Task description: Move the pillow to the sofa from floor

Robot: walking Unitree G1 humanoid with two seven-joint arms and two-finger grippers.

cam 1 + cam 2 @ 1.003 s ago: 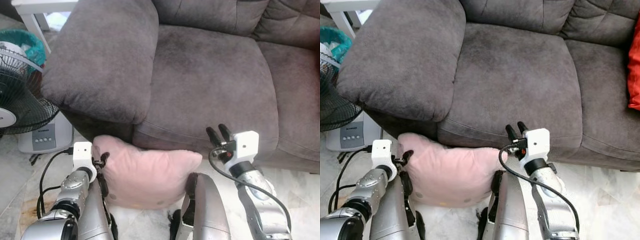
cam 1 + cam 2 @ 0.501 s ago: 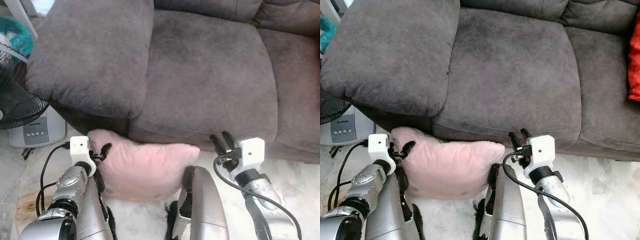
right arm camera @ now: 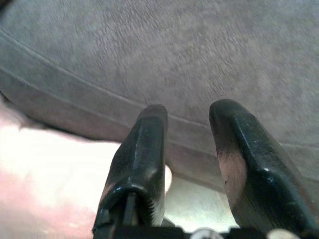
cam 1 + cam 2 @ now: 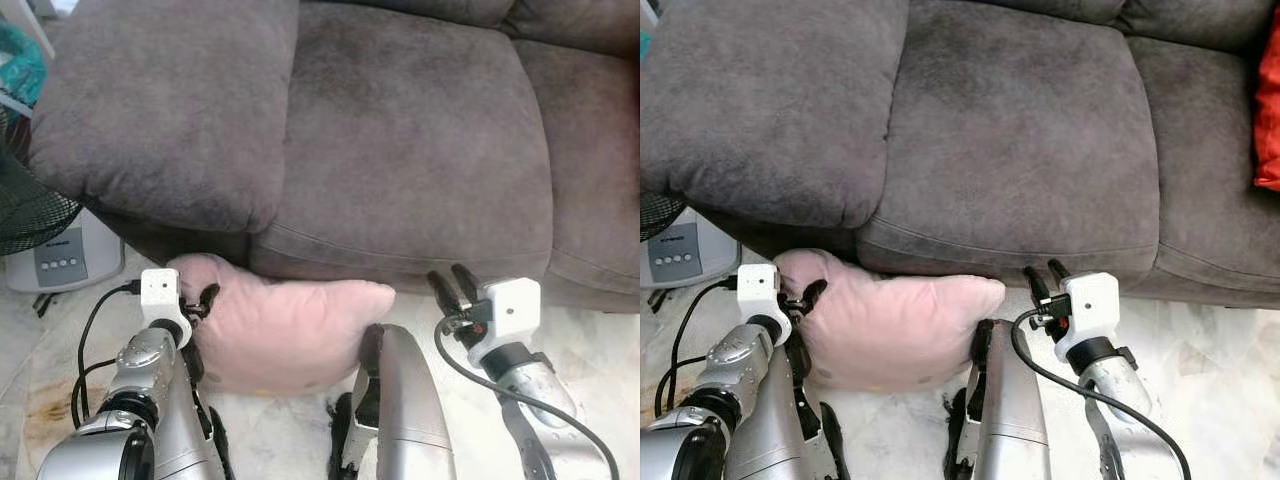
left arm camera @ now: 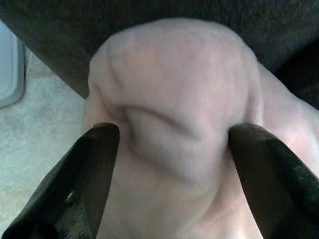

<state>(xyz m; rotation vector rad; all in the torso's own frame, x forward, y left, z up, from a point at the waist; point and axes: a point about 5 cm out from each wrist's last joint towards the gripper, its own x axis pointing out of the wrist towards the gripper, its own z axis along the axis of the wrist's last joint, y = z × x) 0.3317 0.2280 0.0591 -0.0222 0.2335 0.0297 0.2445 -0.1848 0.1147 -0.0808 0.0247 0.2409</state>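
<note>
the left gripper (image 4: 203, 298) reaches forward low with fingers (image 5: 89, 164) spread wide; the right gripper (image 4: 452, 283) is low by the sofa base, its fingers (image 3: 142, 149) slightly parted.

Pink pillow (image 4: 285, 330) on the floor (image 4: 600, 350), touching the grey sofa (image 4: 400, 140) front below the armrest. Left pincer (image 4: 205, 300) at the pillow's left end, against the fabric. Right pincer (image 4: 452, 285) just right of the pillow, fingers apart, by the sofa base. Fan (image 4: 45, 225) left of the sofa.
</note>
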